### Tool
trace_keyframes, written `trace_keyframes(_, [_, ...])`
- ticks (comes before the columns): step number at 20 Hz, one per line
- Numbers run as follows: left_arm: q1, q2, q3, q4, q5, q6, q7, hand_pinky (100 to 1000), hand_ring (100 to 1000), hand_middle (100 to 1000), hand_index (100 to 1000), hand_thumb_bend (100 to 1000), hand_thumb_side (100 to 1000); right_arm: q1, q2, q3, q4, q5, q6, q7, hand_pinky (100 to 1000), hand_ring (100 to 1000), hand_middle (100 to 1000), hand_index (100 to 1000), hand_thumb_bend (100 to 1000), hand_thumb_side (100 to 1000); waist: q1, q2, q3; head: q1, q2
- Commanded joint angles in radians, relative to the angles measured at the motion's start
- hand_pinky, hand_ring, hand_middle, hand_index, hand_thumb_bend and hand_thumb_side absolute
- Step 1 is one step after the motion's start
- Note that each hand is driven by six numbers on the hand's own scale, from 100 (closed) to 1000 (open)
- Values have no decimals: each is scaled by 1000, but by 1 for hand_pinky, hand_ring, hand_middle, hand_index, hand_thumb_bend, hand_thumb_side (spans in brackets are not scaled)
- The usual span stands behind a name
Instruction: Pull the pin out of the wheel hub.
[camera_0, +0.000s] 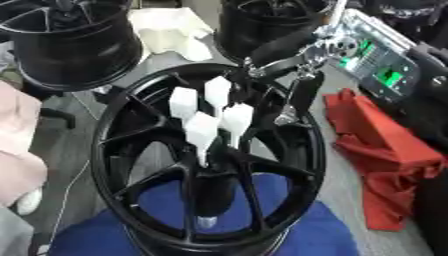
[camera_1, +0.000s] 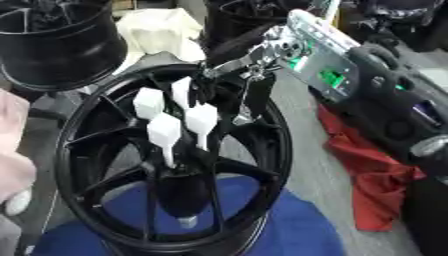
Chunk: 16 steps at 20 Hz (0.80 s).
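Note:
A black spoked wheel hub (camera_0: 114, 115) lies flat in the middle on a blue cloth (camera_0: 315, 230). Several white pins with blocky heads (camera_0: 201, 132) stand upright in its centre, close together. My right hand (camera_0: 302, 92) comes in from the upper right over the far rim of the hub. Its black fingers are stretched out, one pointing down beside the pins and one pointing left behind them. It hangs just right of the pins and holds none of them. My left hand shows in neither view.
Two more black wheels (camera_0: 79, 45) (camera_0: 262, 20) stand at the back, with white foam (camera_0: 171, 30) between them. A red cloth (camera_0: 385, 155) lies to the right. The silver part with green lights (camera_0: 381, 55) at upper right is my right hand. Pink fabric (camera_0: 17, 150) fills the left edge.

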Motion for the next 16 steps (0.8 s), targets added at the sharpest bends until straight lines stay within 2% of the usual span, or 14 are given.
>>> trace_keyframes(1, [-15,17,7,-21,-5,0,2,770,692,707,836,185,826,-14,-6,-26,7,16,-4,4,838,760,716,830,321,100,4,-9,1,4,6])
trace_keyframes(4, [-14,18,8,-21,-6,0,1,770,692,707,836,185,827,-20,-5,-38,6,42,-10,4,855,811,734,843,364,100,4,-8,1,7,6])
trace_keyframes(6, [-14,18,8,-21,-5,-1,1,771,692,707,836,185,827,-26,-4,-51,5,66,-14,4,867,854,776,856,389,100,4,-5,0,8,6])
trace_keyframes(16, [-18,21,8,-25,-3,-1,0,772,692,707,837,184,829,-29,12,-76,37,96,-26,4,865,850,775,852,367,100,5,20,9,6,6])
